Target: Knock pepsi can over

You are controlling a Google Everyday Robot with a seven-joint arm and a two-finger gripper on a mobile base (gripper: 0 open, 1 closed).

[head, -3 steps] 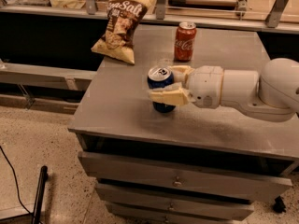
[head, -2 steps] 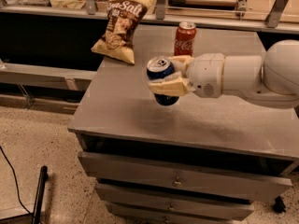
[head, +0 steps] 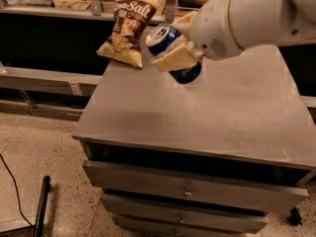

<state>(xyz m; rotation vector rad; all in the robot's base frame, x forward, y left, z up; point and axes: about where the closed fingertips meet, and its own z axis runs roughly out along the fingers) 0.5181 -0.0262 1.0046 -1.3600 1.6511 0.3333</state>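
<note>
While the white arm (head: 247, 14) reaches in from the right edge of the table (head: 197, 117), the gripper (head: 170, 48) sits over the far-left part of the top, a little in from the far-left corner. Its 2 beige fingers (head: 175, 58) are closed on the pepsi can (head: 167, 40), 1 across the near side of the can's body and the other behind it.

The can is tilted, its silver top leaning toward the left edge and its blue base pointing down and to the right. The base hangs well above the grey surface.

A brown bag of chips (head: 129, 26) lies at the far-left corner, just beside the can's silver top and partly over the table's far edge.

Under the front edge of the table are 3 grey drawers (head: 187, 191), the upper 2 with a small knob each. On the speckled floor to the left lie a black cable (head: 12, 186) and a black pole (head: 42, 206).
</note>
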